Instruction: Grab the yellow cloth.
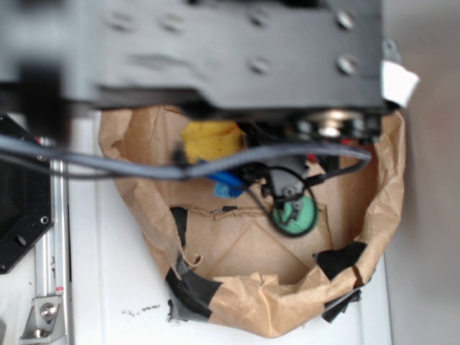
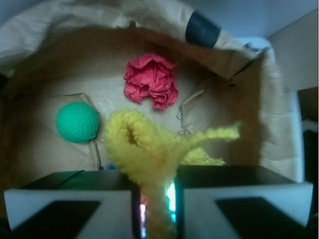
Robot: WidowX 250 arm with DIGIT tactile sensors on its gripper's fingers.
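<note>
Arm (image 1: 215, 50) fills the top of the exterior view, blurred, a dark slab with screw heads, reaching over a brown paper bag (image 1: 374, 208) rolled open at the rim and patched with black tape (image 1: 190, 287). Grey cable (image 1: 108, 162) sags across below the arm into the bag. The gripper itself is not clear in this view.

Wrist view looks down into the bag. Gripper (image 2: 157, 199) at the bottom edge; two pale fingers (image 2: 70, 209) with dark insets, nearly together. Jaws are pinched on the yellow cloth (image 2: 144, 149), a narrow strand of it running down through the slit between them. Faint coloured glow shows in that slit.

Cloth bulges just beyond the jaws in a looped fold, with one thin tail trailing out to the right. Whether its lower part touches the bag floor, cannot tell. In the exterior view a yellow patch (image 1: 208, 140) shows just under the arm, inside the bag's far side.

Green ball (image 2: 77, 122), dimpled, lies beyond and left of the jaws, just beside the cloth's fold. Red paper (image 2: 152, 79), wadded, sits farther beyond the jaws, apart from the yellow cloth. Something blue (image 1: 226, 183) peeks beside the cable in the exterior view.

No readable writing or labels on anything.
</note>
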